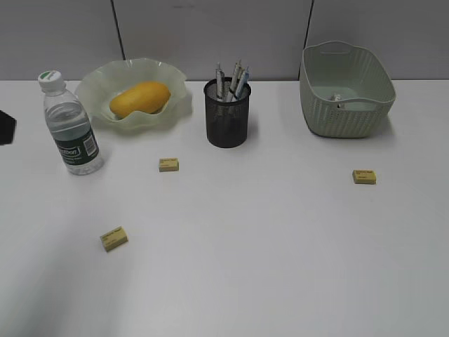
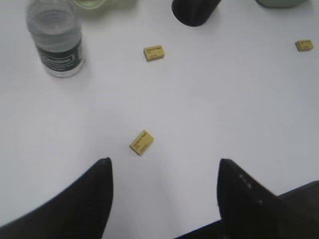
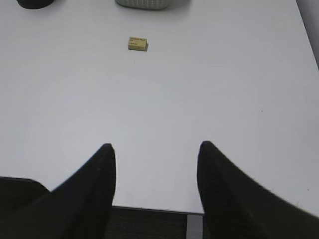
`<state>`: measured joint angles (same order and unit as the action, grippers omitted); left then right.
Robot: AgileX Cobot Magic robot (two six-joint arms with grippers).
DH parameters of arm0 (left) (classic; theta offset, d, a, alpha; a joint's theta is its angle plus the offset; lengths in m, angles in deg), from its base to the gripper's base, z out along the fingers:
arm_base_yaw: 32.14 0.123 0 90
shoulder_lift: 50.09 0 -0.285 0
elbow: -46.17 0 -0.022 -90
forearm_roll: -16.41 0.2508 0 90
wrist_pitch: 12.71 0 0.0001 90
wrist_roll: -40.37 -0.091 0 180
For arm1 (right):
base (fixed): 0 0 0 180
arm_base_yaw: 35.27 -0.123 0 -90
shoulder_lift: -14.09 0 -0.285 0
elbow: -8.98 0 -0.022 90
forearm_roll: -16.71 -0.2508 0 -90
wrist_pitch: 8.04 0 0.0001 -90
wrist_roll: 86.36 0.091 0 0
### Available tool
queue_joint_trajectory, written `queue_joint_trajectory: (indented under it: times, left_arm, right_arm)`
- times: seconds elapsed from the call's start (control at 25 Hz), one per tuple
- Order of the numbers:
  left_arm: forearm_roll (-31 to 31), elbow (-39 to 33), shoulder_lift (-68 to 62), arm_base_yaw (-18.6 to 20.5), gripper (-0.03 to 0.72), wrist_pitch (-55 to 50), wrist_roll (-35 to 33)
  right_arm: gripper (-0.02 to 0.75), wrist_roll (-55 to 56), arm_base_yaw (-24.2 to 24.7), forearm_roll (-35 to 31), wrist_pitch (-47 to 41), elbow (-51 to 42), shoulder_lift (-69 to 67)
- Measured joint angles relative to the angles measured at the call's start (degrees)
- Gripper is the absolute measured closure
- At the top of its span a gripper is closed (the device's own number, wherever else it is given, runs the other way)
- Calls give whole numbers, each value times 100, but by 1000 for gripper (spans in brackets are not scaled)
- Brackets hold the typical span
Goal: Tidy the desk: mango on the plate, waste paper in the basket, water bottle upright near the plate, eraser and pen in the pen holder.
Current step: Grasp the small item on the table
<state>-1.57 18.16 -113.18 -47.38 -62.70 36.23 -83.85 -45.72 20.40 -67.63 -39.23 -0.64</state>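
Note:
The mango (image 1: 140, 98) lies in the wavy-rimmed plate (image 1: 95, 81). Left of the plate the water bottle (image 1: 70, 126) stands upright. Pens (image 1: 231, 81) stick out of the black mesh pen holder (image 1: 227, 119). A small pale scrap, seemingly the waste paper (image 1: 337, 98), rests inside the basket (image 1: 347, 119). Three yellow erasers lie on the desk (image 1: 266, 246): one (image 1: 168, 164) by the holder, one (image 1: 114, 239) front left, one (image 1: 364, 177) on the right. My left gripper (image 2: 164, 164) hangs open, empty, still well away from the front-left eraser (image 2: 141, 142). My right gripper (image 3: 155, 147) is open and empty, well short of the right eraser (image 3: 138, 44).
The desk's front edge (image 3: 149, 209) shows under the right gripper. A dark shape (image 1: 5, 128) sits at the exterior view's left border. A grey partition wall (image 1: 210, 35) stands behind the desk. Neither gripper appears in the exterior view.

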Motion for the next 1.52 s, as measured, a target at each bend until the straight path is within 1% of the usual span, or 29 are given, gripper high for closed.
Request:
queue_joint_trajectory:
  times: [0.2, 0.28, 0.36, 0.56, 0.68, 0.88, 1.28, 1.52]
  left_arm:
    - [191, 5, -880, -714, 190, 155, 0]
    - [292, 11, -1255, -905, 190, 173, -2]
    - [374, 37, -1638, -1005, 190, 180, -2]
    - [578, 185, -2563, -1048, 189, 184, -2]
    - [847, 373, -3028, -1048, 188, 174, -2]
    - [1115, 722, -3659, -1048, 188, 149, -86]
    - [1219, 1500, -4658, -1048, 188, -216, -549]
    - [1396, 1574, -5084, -1048, 188, -284, -816]
  right_arm:
    - [314, 0, 0, 5, 0, 0, 0]
    - [314, 0, 0, 5, 0, 0, 0]
    - [314, 0, 0, 9, 0, 0, 0]
    - [314, 0, 0, 9, 0, 0, 0]
    - [314, 0, 0, 9, 0, 0, 0]
    - [314, 0, 0, 9, 0, 0, 0]
    - [317, 0, 0, 9, 0, 0, 0]
    - [320, 0, 0, 12, 0, 0, 0]
